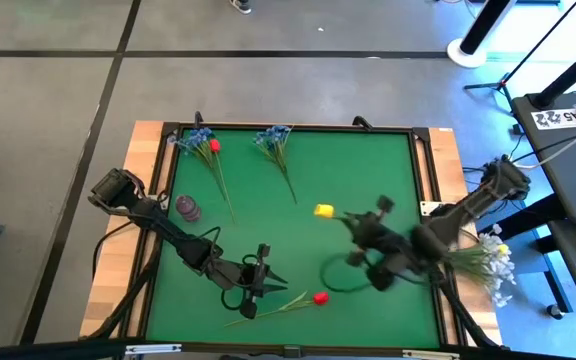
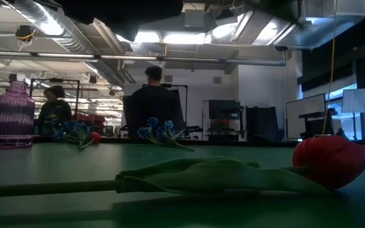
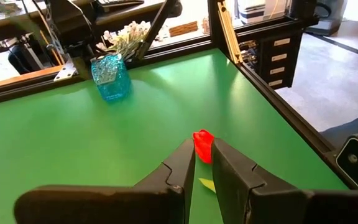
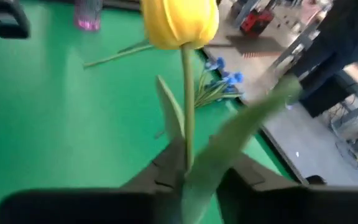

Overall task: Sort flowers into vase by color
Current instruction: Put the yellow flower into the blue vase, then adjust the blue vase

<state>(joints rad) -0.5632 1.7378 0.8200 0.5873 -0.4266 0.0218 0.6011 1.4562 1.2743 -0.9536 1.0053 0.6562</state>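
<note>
The left arm reaches from the left edge of the desk toward the near middle, its links bent low over the surface. Its dark two-finger pincer (image 1: 260, 281) points toward the near right part, and the two fingers (image 3: 182, 163) stand close together with only a thin gap between them.

The right arm comes in from the right edge and stretches toward the centre. Its dark pincer (image 1: 358, 222) points to the left, and the stalk of the yellow tulip-like bud (image 4: 180, 22) stands between its fingers.
</note>
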